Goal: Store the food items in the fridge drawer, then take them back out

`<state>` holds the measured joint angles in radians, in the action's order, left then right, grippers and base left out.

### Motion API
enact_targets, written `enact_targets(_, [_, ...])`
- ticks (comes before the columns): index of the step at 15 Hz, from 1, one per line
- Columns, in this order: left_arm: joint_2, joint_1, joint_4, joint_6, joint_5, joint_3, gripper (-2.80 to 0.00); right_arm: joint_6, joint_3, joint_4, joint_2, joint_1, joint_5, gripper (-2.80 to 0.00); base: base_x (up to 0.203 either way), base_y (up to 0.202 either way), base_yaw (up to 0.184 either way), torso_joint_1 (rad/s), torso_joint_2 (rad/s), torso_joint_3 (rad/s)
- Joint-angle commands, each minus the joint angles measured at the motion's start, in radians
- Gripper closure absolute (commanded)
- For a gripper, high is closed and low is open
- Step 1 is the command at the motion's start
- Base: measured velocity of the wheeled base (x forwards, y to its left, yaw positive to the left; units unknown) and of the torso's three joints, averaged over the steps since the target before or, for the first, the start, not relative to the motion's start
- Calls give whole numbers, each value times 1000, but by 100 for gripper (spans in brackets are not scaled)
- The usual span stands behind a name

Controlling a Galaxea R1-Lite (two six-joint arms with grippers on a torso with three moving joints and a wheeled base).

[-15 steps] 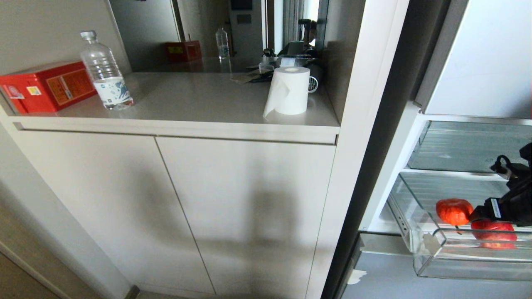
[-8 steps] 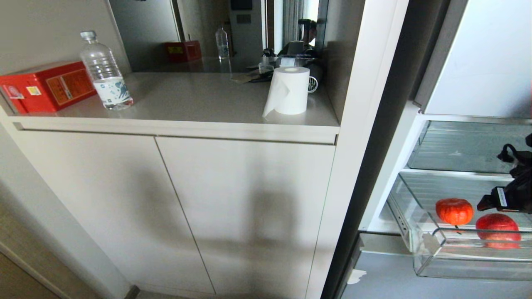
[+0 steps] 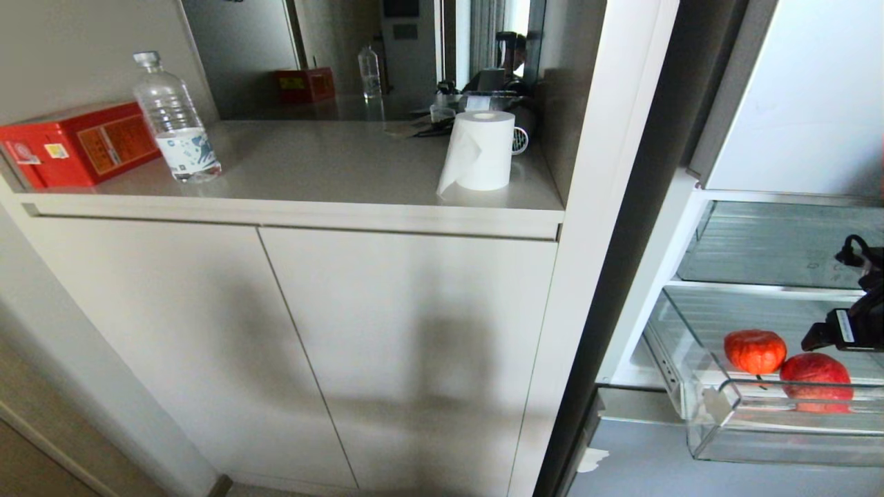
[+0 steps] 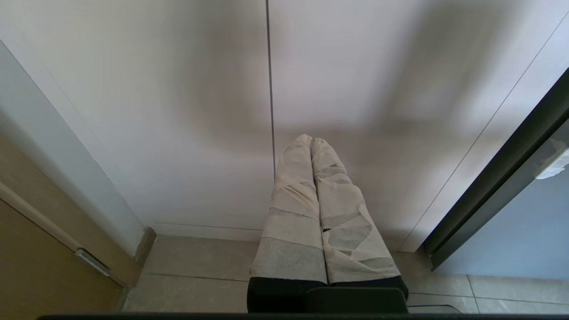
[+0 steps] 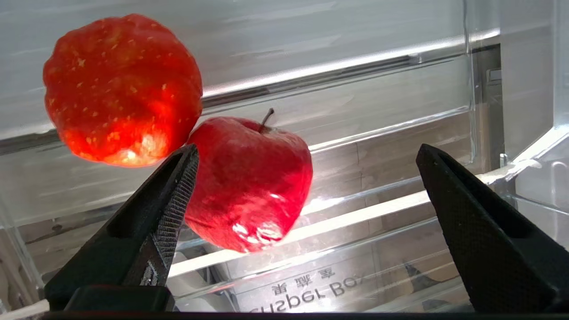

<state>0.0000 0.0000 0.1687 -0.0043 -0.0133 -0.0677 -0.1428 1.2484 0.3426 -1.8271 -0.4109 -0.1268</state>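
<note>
Right gripper (image 5: 306,160): we record it with jaws spread wide and nothing between them, hovering over the drawer (image 3: 718,407) near its right end; in the head view only its dark body shows at the frame's right edge, just above the apple (image 3: 815,369). One fingertip (image 5: 186,164) stands close against the apple (image 5: 249,182); we cannot tell whether it touches.

Left gripper (image 4: 311,141): we note taped fingers pressed together, empty, hanging low before the cabinet doors (image 4: 178,111), above the floor (image 4: 200,275).

Food items, two, both inside the drawer near its front lip:
- pumpkin (image 3: 755,351), orange-red, ribbed, toward the drawer's left end; speckled in the right wrist view (image 5: 122,89).
- apple, red, with a short stem, just right of the pumpkin; the two meet or nearly meet.

Drawer: clear plastic, pulled out from the fridge (image 3: 794,103), with a second clear compartment (image 3: 773,241) above it. We read printed lettering on a clear bin (image 5: 311,284) seen through the plastic in the right wrist view.

Tabletop (image 3: 331,166), left of the fridge:
- red box (image 3: 76,145), at the left edge.
- water bottle (image 3: 176,121), just right of the box.
- paper roll (image 3: 480,150), upright, near the right front corner.
- dark small items behind the roll, which we cannot identify.
</note>
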Motion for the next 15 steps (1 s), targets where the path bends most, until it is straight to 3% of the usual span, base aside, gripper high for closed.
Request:
enact_targets(1, [0,0,0,0,-1,0,0,-2,11,3,-25,0,-1,-280,0,0,0,0,0,0])
enact_targets(6, [0,0,0,0,-1,0,0,2,25,-1,-89,1,6,-280,0,0,0,0,0,0])
enact_targets(11, [0,0,2,0,-1,0,0,19,149,-1,-103,-35,6,-280,0,0,0,0,0,0])
enact_targets(15, [0,0,1,0,-1,0,0,18,103,14,-37,-39,15,-280,0,0,0,0,0,0])
